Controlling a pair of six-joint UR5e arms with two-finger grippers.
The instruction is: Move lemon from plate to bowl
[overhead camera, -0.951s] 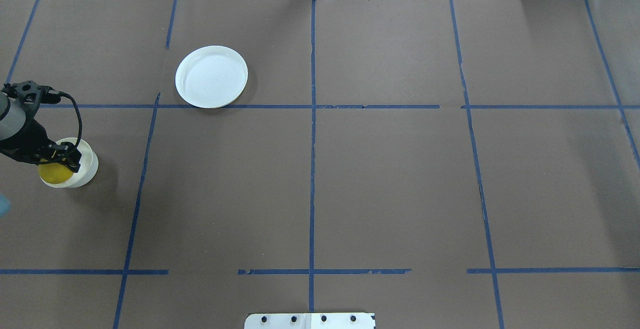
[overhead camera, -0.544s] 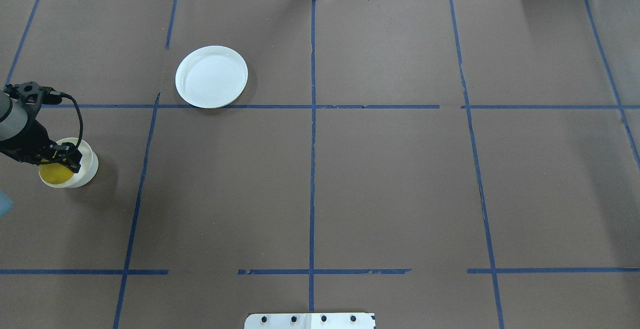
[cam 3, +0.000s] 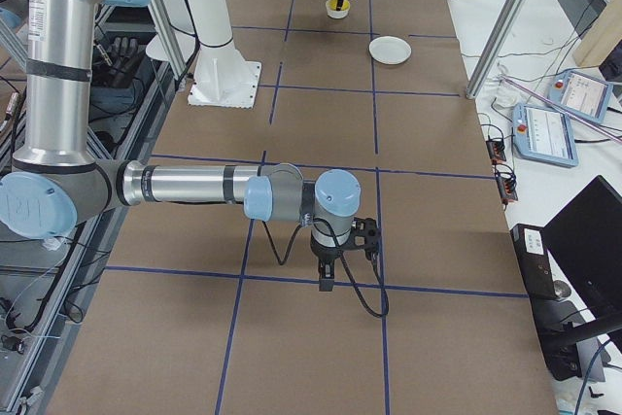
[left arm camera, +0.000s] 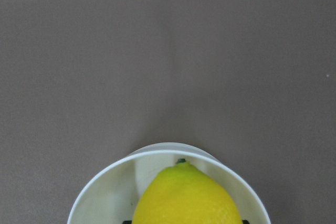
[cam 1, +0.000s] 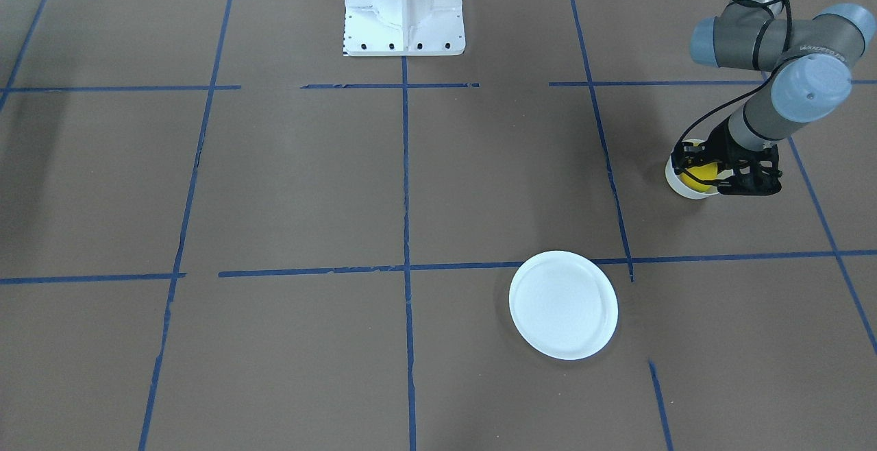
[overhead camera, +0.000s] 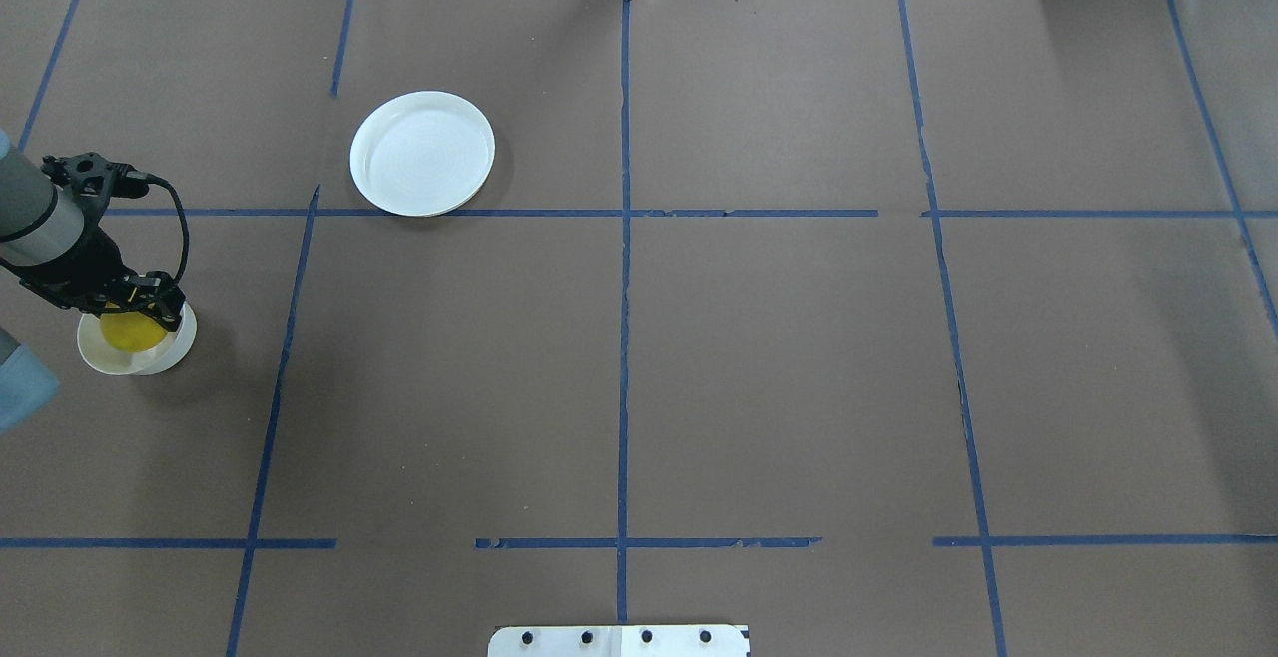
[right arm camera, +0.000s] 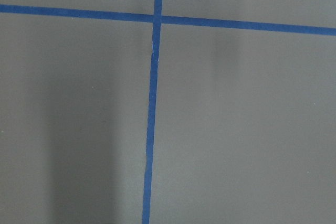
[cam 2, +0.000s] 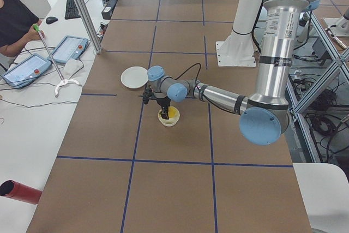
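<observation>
on the far left of the brown table (overhead camera: 799, 357), seen from above: left gripper (overhead camera: 138, 314), pointing down over the bowl (overhead camera: 180, 345). opening around the lemon (overhead camera: 128, 331), bits of black finger on two sides of the yellow skin in the wrist view. lemon down in the mouth of the bowl, between the white walls, small green tip pointing at the far wall. cannot tell if resting on the bottom or hanging just over it. black cable (overhead camera: 185, 238) looping from the wrist up and over to the claw. grey arm (overhead camera: 30, 218) going off the left edge.

next, to the right and farther back: the plate (overhead camera: 422, 153), flat, round and white. well apart from the bowl. near edge right on a blue tape line (overhead camera: 759, 213).

then the middle: long blue line (overhead camera: 623, 367) from front to back, crossing the other lines. white metal base (overhead camera: 619, 641) with four dark dots at the bottom edge.

last, from the side camera at the right end of the table: right gripper (cam 3: 327, 281), well above the brown paper, pointing down, close to a blue line. too small to see the fingers well, so cannot tell if spread or pressed together. right wrist view: brown paper and a blue cross of tape (right arm camera: 156, 18).
</observation>
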